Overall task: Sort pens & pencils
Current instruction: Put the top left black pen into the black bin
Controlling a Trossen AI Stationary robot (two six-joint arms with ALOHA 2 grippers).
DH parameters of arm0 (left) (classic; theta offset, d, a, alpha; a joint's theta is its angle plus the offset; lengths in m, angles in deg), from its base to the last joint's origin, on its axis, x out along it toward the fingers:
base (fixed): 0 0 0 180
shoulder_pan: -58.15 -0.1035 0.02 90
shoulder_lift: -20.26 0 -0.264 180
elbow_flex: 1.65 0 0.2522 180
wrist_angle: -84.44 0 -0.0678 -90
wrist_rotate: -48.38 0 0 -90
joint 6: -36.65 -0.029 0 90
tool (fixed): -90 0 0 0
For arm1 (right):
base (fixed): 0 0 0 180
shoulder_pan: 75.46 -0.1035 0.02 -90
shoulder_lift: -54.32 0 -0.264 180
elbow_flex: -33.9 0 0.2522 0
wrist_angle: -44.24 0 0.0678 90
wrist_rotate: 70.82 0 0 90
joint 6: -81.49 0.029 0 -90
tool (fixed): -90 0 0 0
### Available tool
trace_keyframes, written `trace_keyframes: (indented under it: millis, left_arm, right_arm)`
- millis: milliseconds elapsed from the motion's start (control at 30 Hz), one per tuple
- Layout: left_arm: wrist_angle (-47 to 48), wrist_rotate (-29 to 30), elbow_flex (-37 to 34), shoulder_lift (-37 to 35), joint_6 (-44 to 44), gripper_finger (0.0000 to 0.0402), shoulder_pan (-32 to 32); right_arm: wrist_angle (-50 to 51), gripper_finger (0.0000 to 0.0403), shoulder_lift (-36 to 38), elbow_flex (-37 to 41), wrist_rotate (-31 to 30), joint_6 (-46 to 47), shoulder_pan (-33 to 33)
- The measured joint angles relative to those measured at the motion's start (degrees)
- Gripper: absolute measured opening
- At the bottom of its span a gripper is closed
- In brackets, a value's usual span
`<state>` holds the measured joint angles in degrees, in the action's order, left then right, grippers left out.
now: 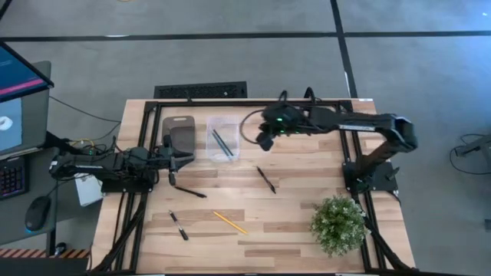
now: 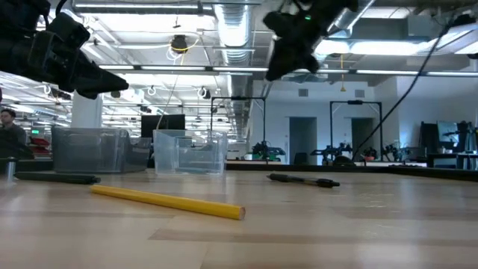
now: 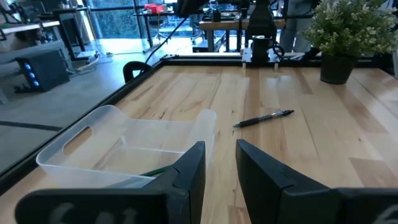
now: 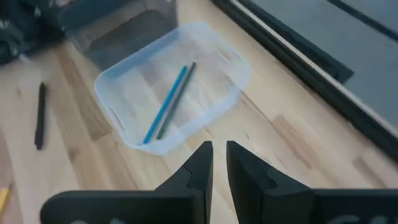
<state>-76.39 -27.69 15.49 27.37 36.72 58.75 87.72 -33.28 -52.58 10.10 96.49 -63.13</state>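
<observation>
Two pencils, the blue pencil (image 4: 165, 104) and the dark pencil (image 4: 176, 99), already lie side by side in the clear bin (image 1: 223, 123) at about twelve o'clock on the table (image 1: 307, 238). The grey bin (image 1: 180, 136) just beside it, toward nine o'clock, looks empty, so no pen appears sorted yet.

Left on the table are the yellow pencil (image 1: 230, 222) at roughly six o'clock, one black pen (image 1: 266, 179) near the centre, a second pen (image 1: 189, 191) toward eight o'clock, and a third pen (image 1: 179, 225) at seven o'clock with pale marks. By this count a third of the work is done.

The right pincer (image 4: 217, 163) hangs above the table just beside the clear bin, at about one o'clock, its fingers nearly together with nothing between them. The left pincer (image 3: 219, 168) hovers near the grey bin at nine o'clock, slightly parted and empty.

No brand, label or writing can be read on the pens, pencils or bins.
</observation>
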Motion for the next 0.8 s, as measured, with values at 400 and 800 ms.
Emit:
trace_keyframes:
  millis: [400, 800]
  left_arm:
    - [-0.14, 0.26, 0.0, 0.01, -6.11, 0.0082, 0.02]
    - [-0.13, 0.24, 0.02, 0.0, -3.83, 0.0082, 0.0]
  right_arm:
    - [-19.71, 0.0067, 14.52, 26.49, -1.86, 17.84, -5.48]
    - [-23.61, 0.0067, 8.55, 28.65, -10.85, 13.09, -9.74]
